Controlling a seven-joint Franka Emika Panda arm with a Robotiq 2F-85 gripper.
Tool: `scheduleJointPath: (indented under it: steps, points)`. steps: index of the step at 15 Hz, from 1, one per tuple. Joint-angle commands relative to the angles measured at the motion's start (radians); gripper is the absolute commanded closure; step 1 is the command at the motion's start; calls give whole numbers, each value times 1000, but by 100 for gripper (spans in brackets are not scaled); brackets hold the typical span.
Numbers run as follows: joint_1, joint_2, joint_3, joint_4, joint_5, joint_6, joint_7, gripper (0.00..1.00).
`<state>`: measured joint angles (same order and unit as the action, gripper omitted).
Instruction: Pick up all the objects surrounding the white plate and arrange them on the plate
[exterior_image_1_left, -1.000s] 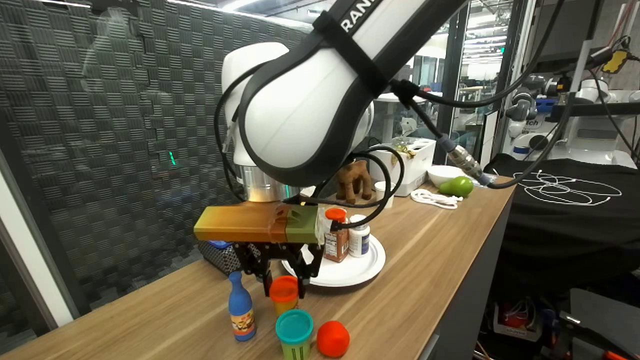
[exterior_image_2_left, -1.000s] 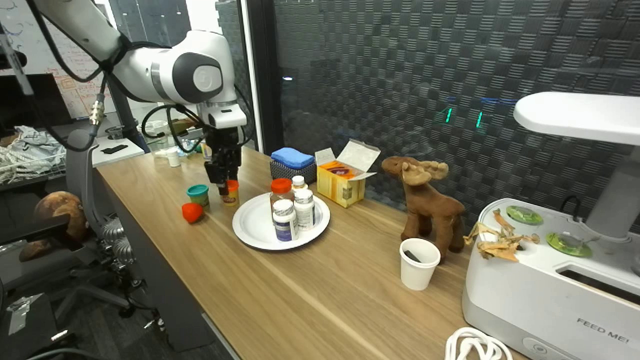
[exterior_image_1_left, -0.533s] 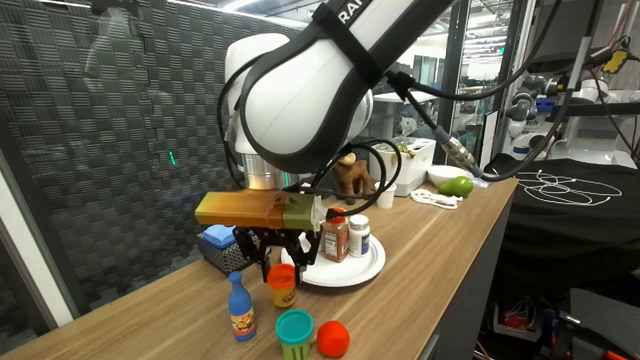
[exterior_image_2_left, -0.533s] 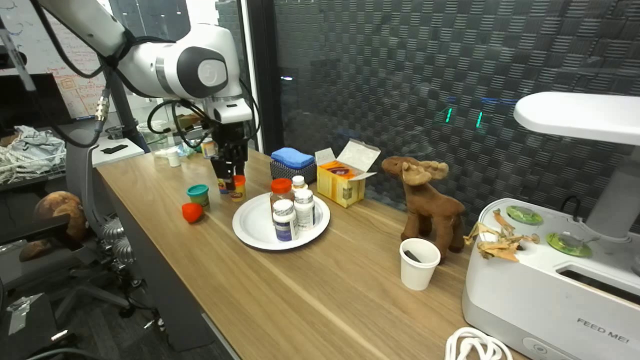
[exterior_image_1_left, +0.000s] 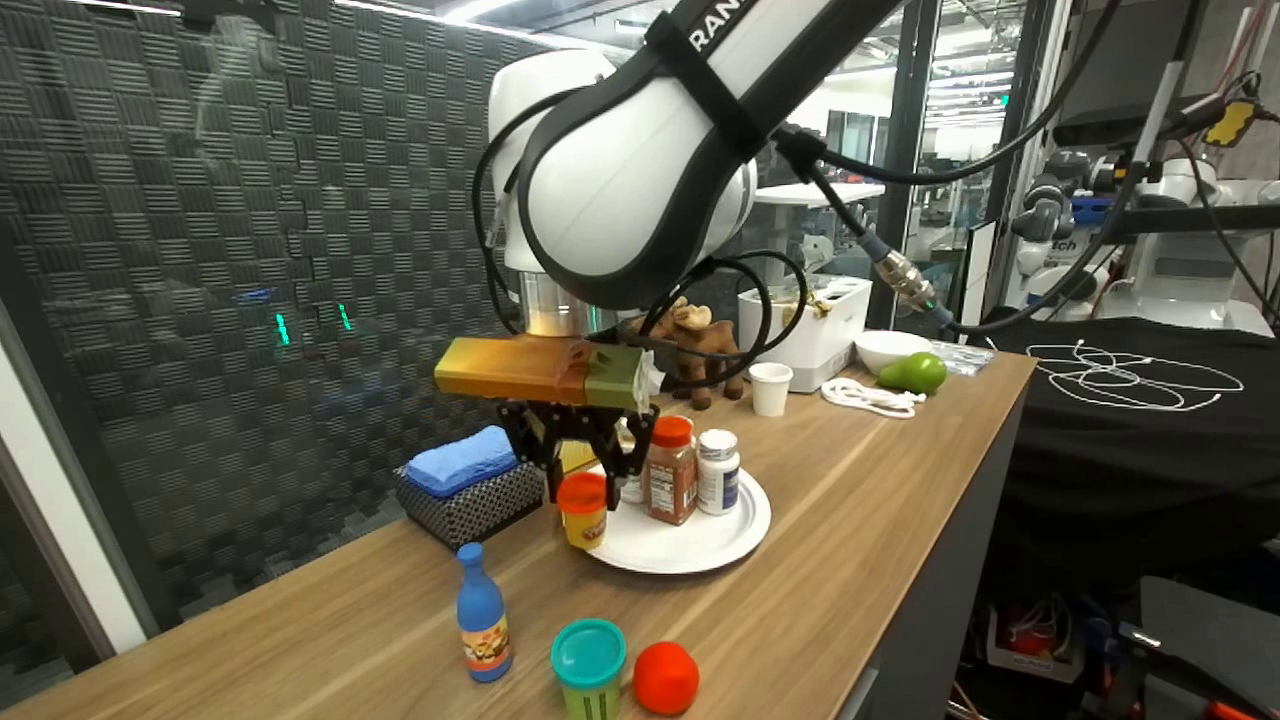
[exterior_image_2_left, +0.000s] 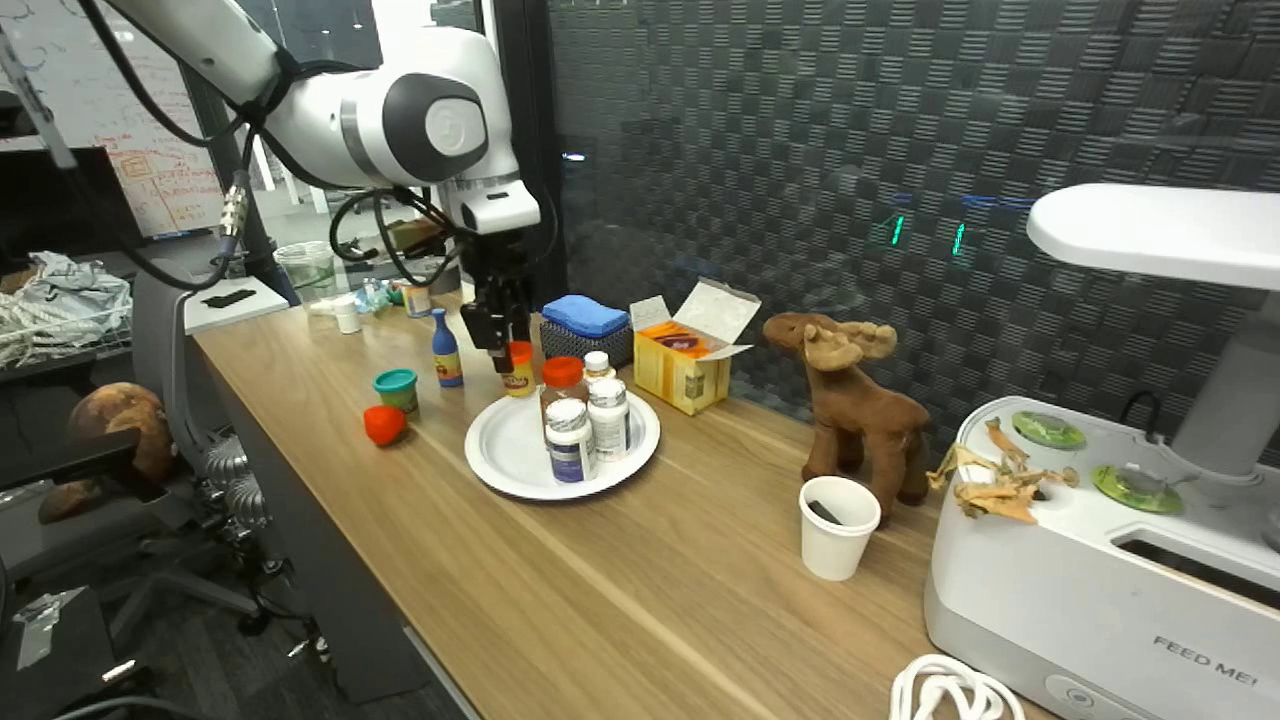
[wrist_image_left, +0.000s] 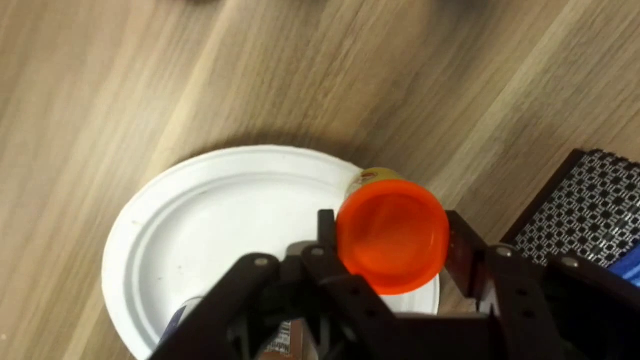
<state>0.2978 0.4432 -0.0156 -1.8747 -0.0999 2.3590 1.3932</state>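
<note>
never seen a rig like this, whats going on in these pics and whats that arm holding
The white machine is a robot arm, reaching over a wooden worktop. The wide views come from two places outside it; the close one looks down from its wrist. Its black tool grips an orange-lidded yellow tub near the edge of the white plate. On that plate stand a red-lidded jar and white bottles. On the wood itself are a blue bottle, a teal-lidded tub and a red ball. Nearby are also an open yellow box and a toy moose.
</note>
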Motion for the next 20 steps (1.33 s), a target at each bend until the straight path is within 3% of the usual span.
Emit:
scheduleJointPath:
  steps: [1,16,17,18,20]
  points:
    - [-17,12,-18,28,-19,4,24,71]
    - [-62,72,-24,77,7,4,-1,71]
    - [-61,71,-22,76,7,4,-2,21]
    - [-60,70,-22,76,5,7,-2,20]
    - [-58,61,-18,76,5,10,-3,7]
